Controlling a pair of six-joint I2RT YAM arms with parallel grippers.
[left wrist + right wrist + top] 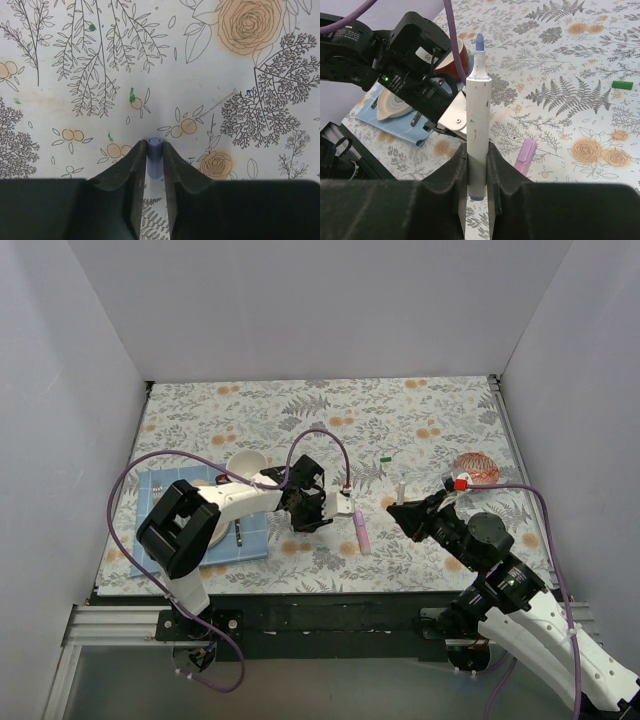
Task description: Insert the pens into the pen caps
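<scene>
My left gripper (pixel 345 504) is shut on a small purple pen cap (pixel 154 156) and holds it just above the floral cloth; its tips (pixel 154 146) close on the cap's sides. My right gripper (pixel 403 508) is shut on a white pen (pixel 478 115) with a blue-purple tip, held upright between the jaws (pixel 478 152); the pen also shows in the top view (pixel 400 490). The two grippers are apart, the right one higher. A thicker pink pen (pixel 361 532) lies on the cloth between them, also in the right wrist view (pixel 525 156). A green cap (pixel 386 458) lies farther back.
A blue mat (pixel 160 490) at the left holds a plate and a fork (pixel 239 533), with a white bowl (pixel 246 464) behind it. A round reddish patterned dish (pixel 478 468) sits at the right. White walls enclose the table.
</scene>
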